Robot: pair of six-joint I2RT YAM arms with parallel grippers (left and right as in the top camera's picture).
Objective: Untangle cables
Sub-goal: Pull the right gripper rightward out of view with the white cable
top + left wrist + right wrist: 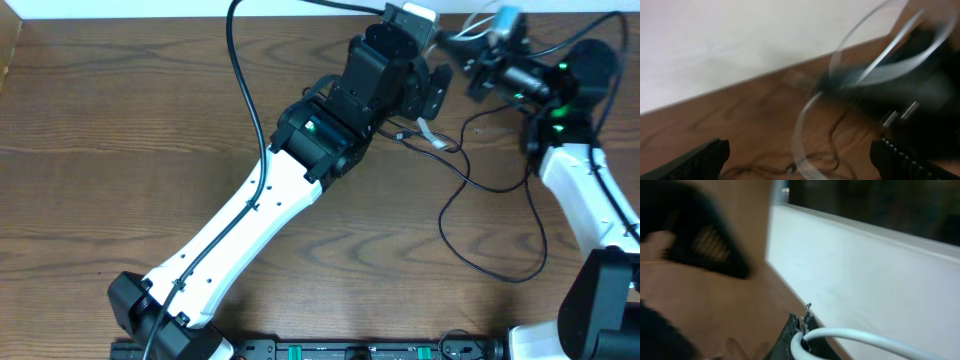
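A white cable (pixel 865 337) curves out from between the shut jaws of my right gripper (pixel 804 325), which pinches it close to the table's far edge. In the left wrist view the same white cable (pixel 802 135) hangs blurred in loops, in front of my left gripper (pixel 800 152). That gripper stands wide open with the white cable loose between its fingers (pixel 710 157). A thin black cable (pixel 835 132) lies tangled on the wood below it. From overhead, the left gripper (pixel 437 92) and the right gripper (pixel 470 60) are close together at the top. The black cable (pixel 500 190) loops across the table below them.
A white wall (pixel 740 45) runs along the table's far edge right behind both grippers. The left arm (pixel 250 215) crosses the table diagonally from the bottom left. The right arm (pixel 585 190) comes up the right side. A thick black arm cable (pixel 240 70) runs over the left part.
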